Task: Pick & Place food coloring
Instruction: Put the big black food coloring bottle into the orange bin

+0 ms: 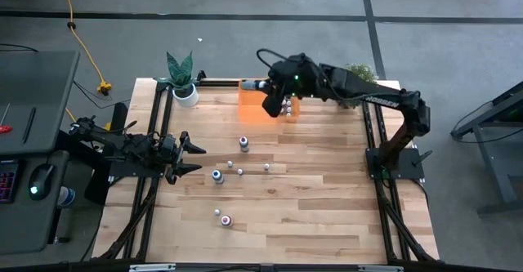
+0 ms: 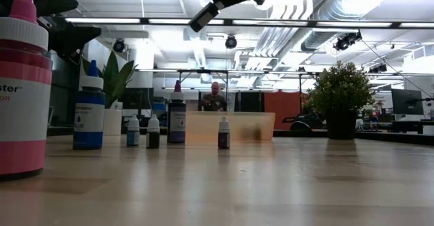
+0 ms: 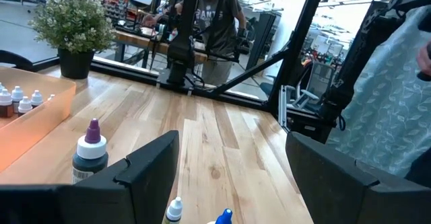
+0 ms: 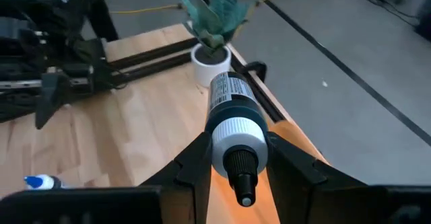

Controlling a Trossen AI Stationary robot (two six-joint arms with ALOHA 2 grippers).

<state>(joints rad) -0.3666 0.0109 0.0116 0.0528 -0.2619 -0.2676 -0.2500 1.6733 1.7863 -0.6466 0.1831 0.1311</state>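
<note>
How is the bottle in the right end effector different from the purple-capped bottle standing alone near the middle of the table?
The held bottle is clamped in the right end effector above the orange bin; the purple-capped bottle stands free on the table. The held one is tipped away from upright with a dark tip, while the other stands upright with a purple cap. Both are dark-bodied dropper bottles with a white collar.

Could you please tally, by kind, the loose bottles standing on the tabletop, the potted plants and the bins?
Loose bottles: 7
Potted plants: 2
Orange bin: 1
Total: 10
</note>
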